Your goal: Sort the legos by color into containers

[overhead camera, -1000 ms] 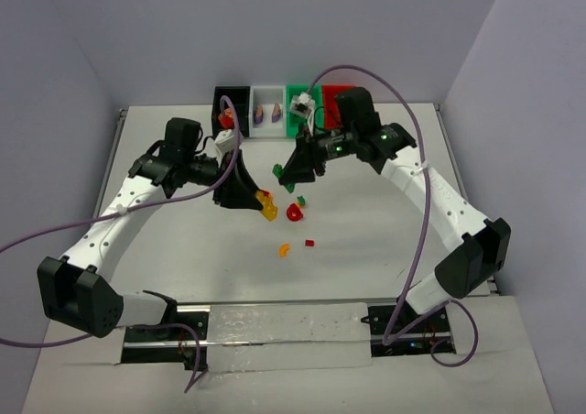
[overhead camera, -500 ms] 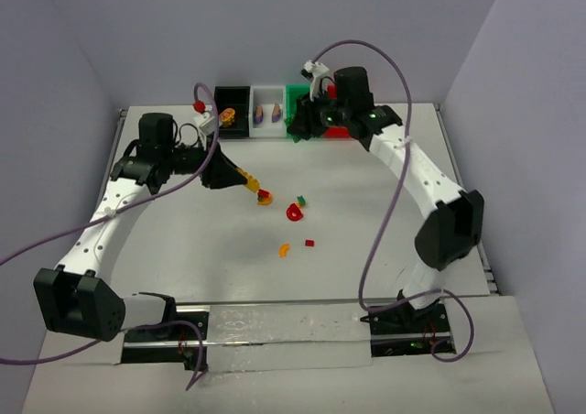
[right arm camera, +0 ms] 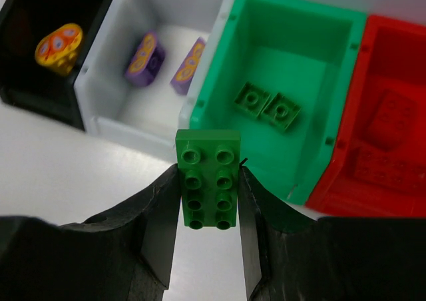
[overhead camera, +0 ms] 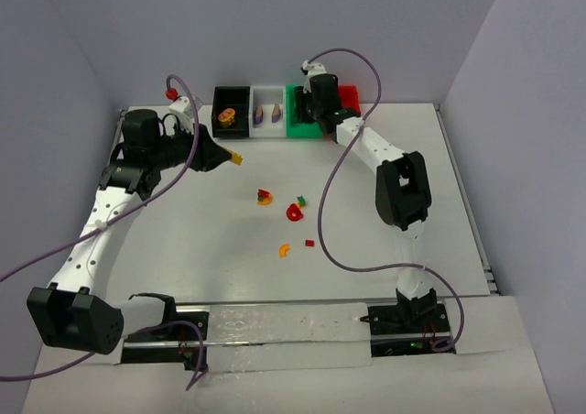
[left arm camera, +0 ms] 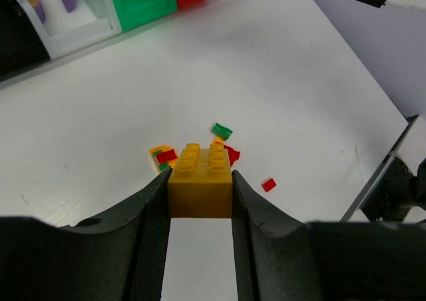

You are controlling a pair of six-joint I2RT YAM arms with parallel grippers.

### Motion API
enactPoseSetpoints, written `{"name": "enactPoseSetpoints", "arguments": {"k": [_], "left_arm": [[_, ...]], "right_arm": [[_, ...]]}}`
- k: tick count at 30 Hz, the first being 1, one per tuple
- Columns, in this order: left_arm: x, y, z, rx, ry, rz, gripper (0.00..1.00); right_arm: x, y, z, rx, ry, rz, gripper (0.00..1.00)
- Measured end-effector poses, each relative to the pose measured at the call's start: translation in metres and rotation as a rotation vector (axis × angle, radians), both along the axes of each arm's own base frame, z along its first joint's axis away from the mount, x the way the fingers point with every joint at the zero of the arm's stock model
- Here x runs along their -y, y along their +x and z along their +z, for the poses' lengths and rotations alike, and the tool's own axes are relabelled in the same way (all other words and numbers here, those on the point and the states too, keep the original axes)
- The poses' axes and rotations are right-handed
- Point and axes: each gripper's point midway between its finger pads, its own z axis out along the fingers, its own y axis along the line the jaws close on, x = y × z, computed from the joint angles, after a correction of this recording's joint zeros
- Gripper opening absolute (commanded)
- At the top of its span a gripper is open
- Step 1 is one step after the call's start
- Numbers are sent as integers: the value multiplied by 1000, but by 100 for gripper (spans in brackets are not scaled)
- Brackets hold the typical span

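Left gripper [left arm camera: 200,178]: yellow brick [left arm camera: 200,189]; right gripper [right arm camera: 208,174]: green brick [right arm camera: 207,184]

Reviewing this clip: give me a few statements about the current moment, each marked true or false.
1. The right hand grips a green brick. True.
2. The left hand is empty. False: the left hand grips a yellow brick.
3. The white bin holds two purple pieces. True.
4. The green bin is empty. False: the green bin holds small green pieces.
5. No pieces lie loose on the table. False: several loose pieces lie mid-table.
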Motion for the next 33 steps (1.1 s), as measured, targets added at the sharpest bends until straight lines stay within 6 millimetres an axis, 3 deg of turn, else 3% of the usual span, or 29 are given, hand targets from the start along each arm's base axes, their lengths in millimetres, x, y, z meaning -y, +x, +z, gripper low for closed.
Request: {"name": "enactPoseSetpoints", "arguments": {"k": [7,12,14,15,16,17,18,20,24,29,33], "left_arm": [[-12,11,-2,8,26,83,0],[-18,18,-2,17,39,123,0],[-20,22,-2,17,45,142,0],[-21,25,-2,16,47,155,0],[-23,27,-3,11,48,173,0],[-26,29,-4,6,48,194,0],[-28,31,-4,3,49,217,0],[-32,35,-3,2,48,254,0],[-38,41,-2,7,45,307,0],[-47,54,-5,25,71,365,0],[-55,82,-7,54,119,417,0]], "right_arm": [[1,45,4,112,44,-102,4],[2,61,-17,125,43,-138,9],[3,67,-23,132,39,-155,16],[3,69,-27,137,37,-162,25],[4,71,-31,138,33,-166,37],[4,71,-35,136,30,-168,57],[4,72,-38,133,26,-168,62],[4,72,-42,130,21,-166,86],[2,73,-37,140,31,-159,100],[-5,72,-30,136,59,-134,100],[-8,56,-15,101,77,-91,100]]}}
